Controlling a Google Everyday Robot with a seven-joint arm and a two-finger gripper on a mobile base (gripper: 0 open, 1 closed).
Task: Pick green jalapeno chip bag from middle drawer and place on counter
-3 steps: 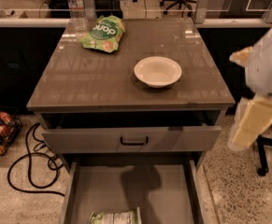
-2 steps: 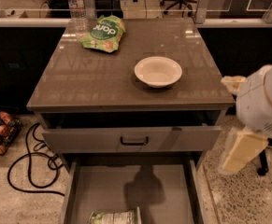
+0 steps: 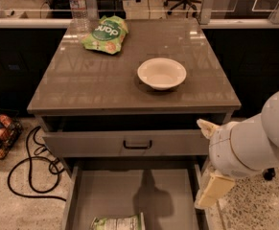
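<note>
One green jalapeno chip bag (image 3: pixel 117 223) crosswise in middle drawer (image 3: pixel 129 190) — gripper (image 3: pixel 215 189) beside, right

The green jalapeno chip bag (image 3: pixel 118 223) lies flat at the near end of the middle drawer (image 3: pixel 105 190) — crinkled, pale-striped, cut off by the frame's near edge. The grey drawer stands pulled open below the glossy grey-brown counter (image 3: pixel 96 80). The gripper (image 3: pixel 214 191) hangs just right of the drawer — outside its right wall.
</note>
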